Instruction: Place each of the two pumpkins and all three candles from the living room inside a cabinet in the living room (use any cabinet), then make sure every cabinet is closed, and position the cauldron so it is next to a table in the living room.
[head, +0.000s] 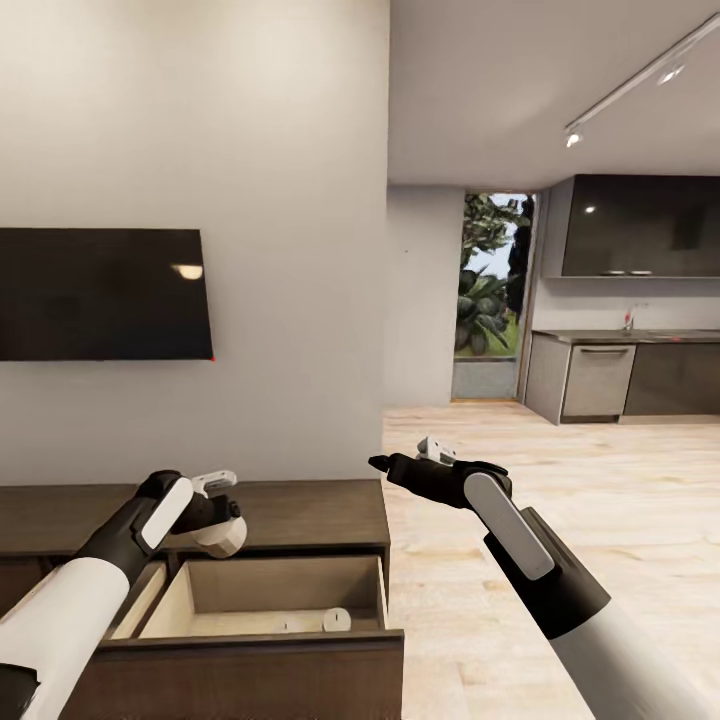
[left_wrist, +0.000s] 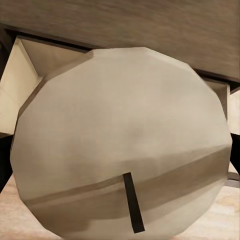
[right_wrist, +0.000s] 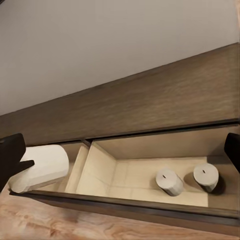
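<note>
Dark-brown wood cabinet (head: 300, 510) with its right drawer (head: 270, 600) pulled open, two candles (right_wrist: 169, 181) lying inside

Left gripper (head: 222, 505) is clamped on a third candle (head: 222, 538) and holds it over the open drawer, near the back edge at about 10 o'clock from the drawer's middle; in the left wrist view the round candle end with its dark wick (left_wrist: 133, 209) is very close to the camera. Right gripper (head: 385, 465) hovers beside the cabinet at 3 o'clock, over the wood floor (head: 560, 500), and holds nothing; its fingers are wide apart
</note>
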